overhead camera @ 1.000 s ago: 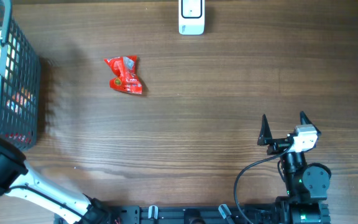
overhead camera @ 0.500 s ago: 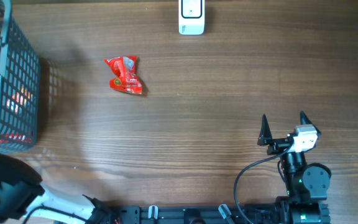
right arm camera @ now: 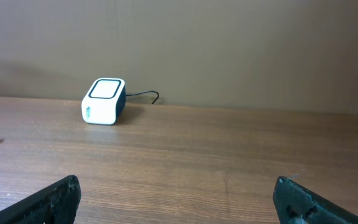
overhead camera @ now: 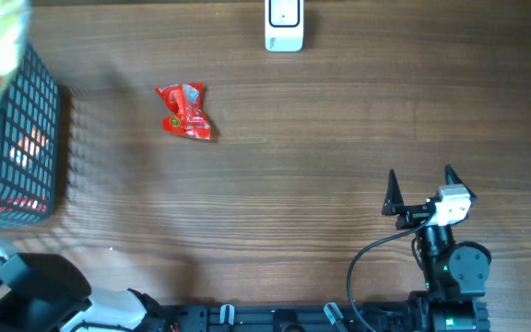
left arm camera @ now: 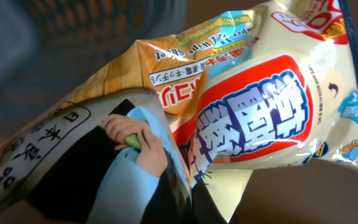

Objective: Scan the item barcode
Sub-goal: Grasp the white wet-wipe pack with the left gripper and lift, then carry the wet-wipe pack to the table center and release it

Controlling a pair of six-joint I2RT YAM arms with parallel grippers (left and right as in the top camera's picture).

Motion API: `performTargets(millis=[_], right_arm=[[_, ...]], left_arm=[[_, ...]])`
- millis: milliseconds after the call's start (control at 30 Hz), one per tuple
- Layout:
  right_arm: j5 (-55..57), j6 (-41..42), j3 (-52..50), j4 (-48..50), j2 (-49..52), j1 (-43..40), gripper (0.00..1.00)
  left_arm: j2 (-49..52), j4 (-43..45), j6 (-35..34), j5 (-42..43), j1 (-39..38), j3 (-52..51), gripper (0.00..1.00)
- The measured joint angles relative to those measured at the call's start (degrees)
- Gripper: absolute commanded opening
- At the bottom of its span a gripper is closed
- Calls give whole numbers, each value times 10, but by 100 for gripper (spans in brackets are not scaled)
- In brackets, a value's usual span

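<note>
The bench [overhead camera: 293, 184] carries a grey mesh basket [overhead camera: 26, 138] at its left edge. A pale pack of cleaning wipes sits close in front of the left tool. That tool is closed on the pack, but its fingers are hidden. The right tool [overhead camera: 420, 171] stands wide and empty; the white scanner [overhead camera: 284, 25] lies well ahead of it to its left, and a red packet [overhead camera: 184, 111] further left, apart from both.

One red crinkled foil snack packet [overhead camera: 184, 111], one white box-shaped barcode scanner [overhead camera: 284, 25], one dark plastic mesh basket [overhead camera: 28, 138]. Close up, one glossy printed pack of cleaning wipes, pinched and creased.
</note>
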Motion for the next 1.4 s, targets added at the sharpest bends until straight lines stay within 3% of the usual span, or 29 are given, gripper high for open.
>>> performTargets(millis=[167,533,1067,1133,1200,1233,1267,1400], right_arm=[[0,0,0,0,0,0,100],[0,0,0,0,0,0,100],[0,0,0,0,0,0,100],[0,0,0,0,0,0,100],[0,0,0,0,0,0,100],[0,0,0,0,0,0,100],[0,0,0,0,0,0,100],[0,0,0,0,0,0,100]], left_arm=[[0,-30,0,-49,-100,0,4],[0,-54,-2,-270,-312,-57,4],[108,32,-26,-300,-498,-214,4],[116,34,-26,-303,-507,-216,15],[120,34,-26,-305,-509,-216,49],[120,34,-24,-307,-509,-216,73],[120,35,-28,-306,-509,-216,80],[120,37,-25,-283,-509,-216,86]])
